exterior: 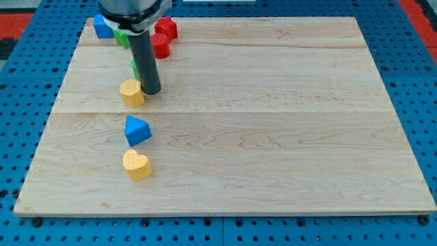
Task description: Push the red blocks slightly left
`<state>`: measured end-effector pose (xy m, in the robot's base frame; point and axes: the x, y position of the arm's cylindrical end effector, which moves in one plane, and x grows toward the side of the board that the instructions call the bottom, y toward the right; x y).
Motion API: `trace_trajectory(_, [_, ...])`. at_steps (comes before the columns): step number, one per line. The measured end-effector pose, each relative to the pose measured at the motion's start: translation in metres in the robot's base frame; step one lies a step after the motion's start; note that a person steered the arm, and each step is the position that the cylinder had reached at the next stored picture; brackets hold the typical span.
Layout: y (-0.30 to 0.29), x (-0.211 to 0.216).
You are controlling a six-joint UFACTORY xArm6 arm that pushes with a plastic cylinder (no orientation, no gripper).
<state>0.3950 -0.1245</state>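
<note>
While my straight dark rod stands on the pale wooden board (273,137), my tip (151,92) rests just at the three o'clock side of a yellow pentagon-like block (132,92), touching it or nearly so. I carry no pincer, only this rod, so nothing opens, closes or is held. Two red blocks sit near the board's far edge, at about one o'clock from my tip: a red star-like block (166,28) and, just beside it at seven o'clock, a red cylinder block (160,46). My rod partly hides two green blocks: one (122,37) at nine o'clock of the red cylinder, one (135,67) lower along the rod. A blue block (103,26) lies in the far corner. At six o'clock from my tip sit a blue triangular block (137,130) and a yellow heart-shaped block (136,165). No containers appear on the board.
</note>
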Motion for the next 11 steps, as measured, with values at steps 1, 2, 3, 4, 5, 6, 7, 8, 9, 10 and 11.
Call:
trace_trajectory(1, [0.027,-0.015])
trace_trajectory(2, [0.047,-0.072])
trace_trajectory(3, [0.056,-0.116])
trace_trajectory(4, [0.052,-0.131])
trace_trajectory(5, [0.04,-0.131])
trace_trajectory(6, [0.022,-0.131])
trace_trajectory(7, [0.018,-0.145])
trace_trajectory(8, [0.018,-0.161])
trace_trajectory(9, [0.018,-0.155])
trace_trajectory(10, [0.018,-0.16])
trace_trajectory(11, [0.003,-0.165])
